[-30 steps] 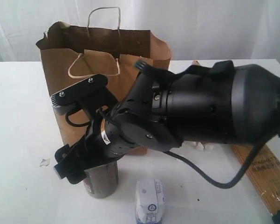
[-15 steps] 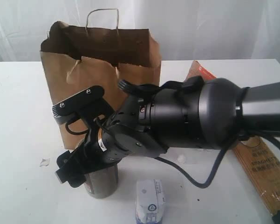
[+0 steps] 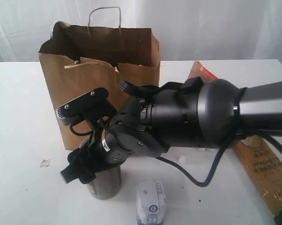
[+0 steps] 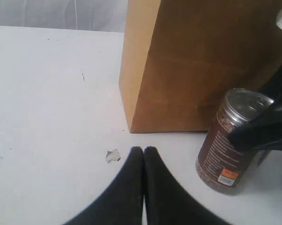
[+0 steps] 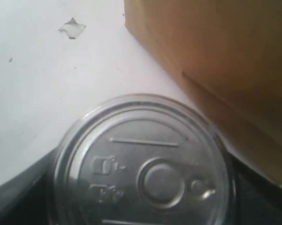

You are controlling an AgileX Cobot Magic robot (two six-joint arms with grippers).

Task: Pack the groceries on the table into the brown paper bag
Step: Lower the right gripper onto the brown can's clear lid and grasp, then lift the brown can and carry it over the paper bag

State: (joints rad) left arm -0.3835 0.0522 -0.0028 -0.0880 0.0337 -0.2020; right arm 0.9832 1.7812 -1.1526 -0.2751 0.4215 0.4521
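The pull-tab can (image 3: 105, 182) stands upright on the table (image 3: 19, 117), just in front of the brown paper bag (image 3: 98, 79). My right gripper (image 3: 84, 169) comes down over it, with a black finger pressed on each side just below the lid (image 5: 143, 164), so it is shut on the can. In the left wrist view the can (image 4: 227, 140) shows a brown label, and one right finger crosses its front. My left gripper (image 4: 144, 151) is shut and empty, high over the table beside the bag (image 4: 197, 61). A small white carton (image 3: 151, 201) lies in front of the can.
The spaghetti pack (image 3: 262, 173) lies along the right side of the table, partly behind my right arm (image 3: 201, 117). A small white crumb (image 3: 45, 162) lies left of the can, well below my left fingertips (image 4: 113, 155). The bag's rim is torn and its back handle stands up.
My right gripper has sunk slightly lower around the can and its jaws have narrowed onto it. The bag's front rim has shifted. The left gripper stays shut.
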